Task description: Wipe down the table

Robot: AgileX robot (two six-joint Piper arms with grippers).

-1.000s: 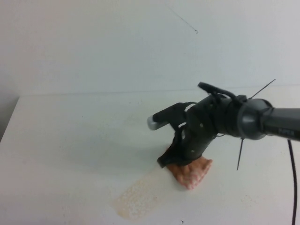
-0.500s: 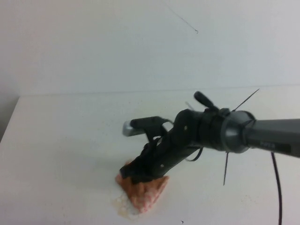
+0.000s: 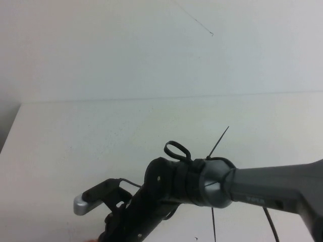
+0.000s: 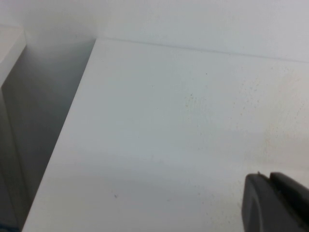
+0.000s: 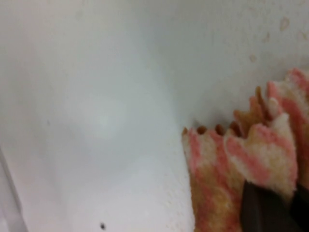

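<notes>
A pink, orange and white striped cloth (image 5: 227,164) lies pressed on the white table (image 5: 96,96), and my right gripper (image 5: 288,197) is shut on its bunched edge. In the high view the right arm (image 3: 202,184) reaches down to the near left of the table (image 3: 75,141), its gripper end at the picture's bottom edge; the cloth is hidden there. My left gripper (image 4: 268,178) hangs shut and empty over the table's left part, and does not show in the high view.
The table's left edge (image 4: 72,121) drops off beside a wall. A few small tan spots (image 5: 284,22) mark the surface near the cloth. Thin black cables (image 3: 218,138) stick out from the right arm.
The right arm has swept from centre right toward the near left, dragging the cloth over the tan smear. Cloth and smear are now out of the high view.
</notes>
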